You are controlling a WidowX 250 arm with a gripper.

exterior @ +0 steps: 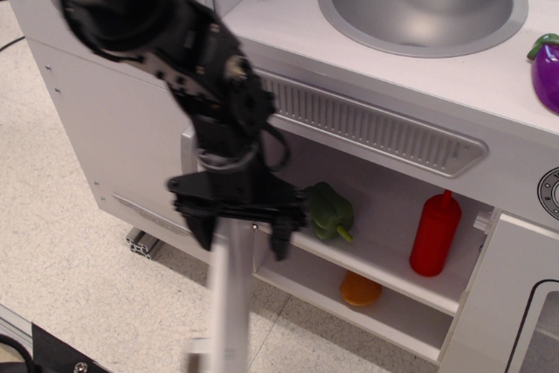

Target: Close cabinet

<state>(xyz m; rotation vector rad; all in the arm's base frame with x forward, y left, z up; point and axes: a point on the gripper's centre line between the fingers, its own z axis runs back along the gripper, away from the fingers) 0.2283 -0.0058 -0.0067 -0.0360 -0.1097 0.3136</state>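
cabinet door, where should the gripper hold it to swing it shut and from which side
Best at the top edge of the cabinet door, from above. The door stands open, edge-on to the camera, so its thin top edge fits between the fingers. The gripper already straddles it, one finger on each face. The handle is visible.

pepper [327, 210] left of bottle [434, 235], on shelf [376, 266]
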